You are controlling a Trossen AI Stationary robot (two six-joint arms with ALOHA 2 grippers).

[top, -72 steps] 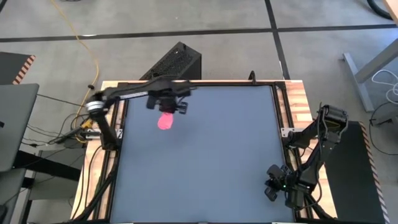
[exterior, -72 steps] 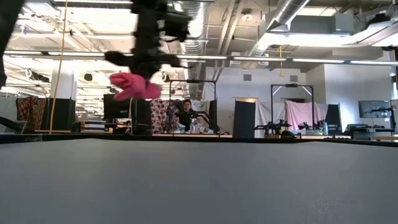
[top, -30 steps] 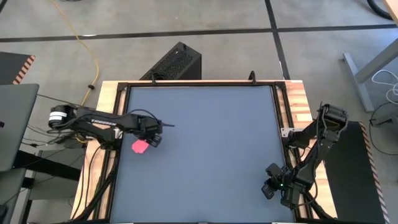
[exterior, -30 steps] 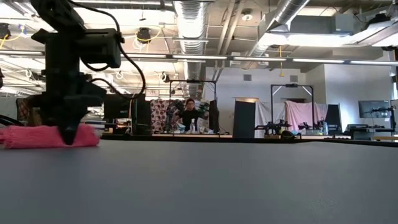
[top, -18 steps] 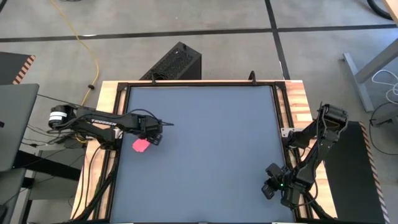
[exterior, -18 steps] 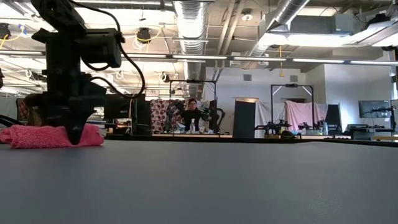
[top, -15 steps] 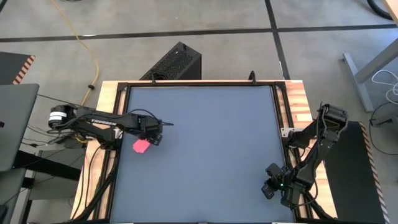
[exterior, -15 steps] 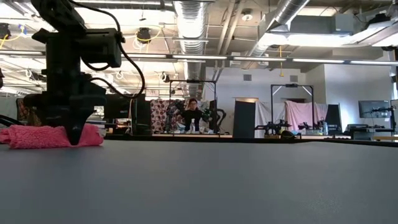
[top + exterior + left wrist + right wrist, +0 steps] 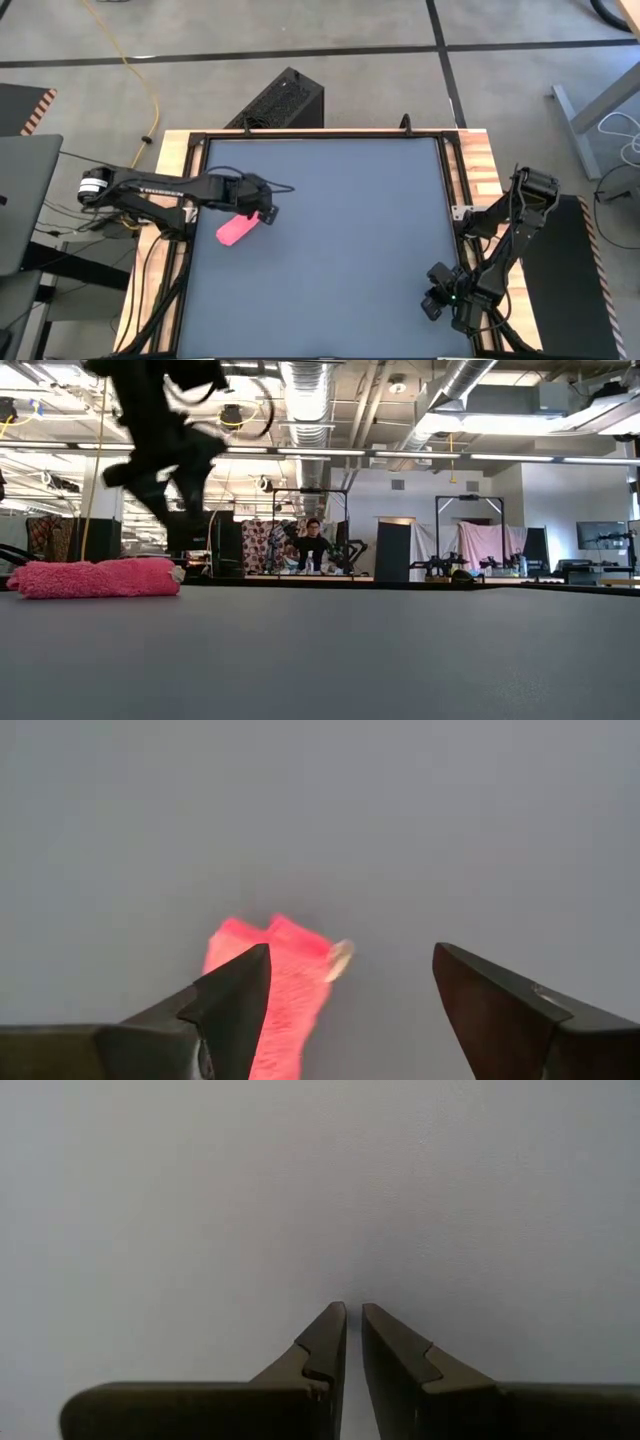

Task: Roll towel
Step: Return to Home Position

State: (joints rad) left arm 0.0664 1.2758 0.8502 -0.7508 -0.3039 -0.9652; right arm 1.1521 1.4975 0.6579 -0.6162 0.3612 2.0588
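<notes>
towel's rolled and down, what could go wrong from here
The towel lies free with a loose end showing in the left wrist view, so it may unroll. The open left gripper hangs just above it; pulling back low might snag it. The right arm waits low over the table's front right part.

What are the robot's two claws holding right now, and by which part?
Nothing. The left gripper hangs open just above the rolled pink towel, which lies free on the table. The right gripper is shut on nothing.
</notes>
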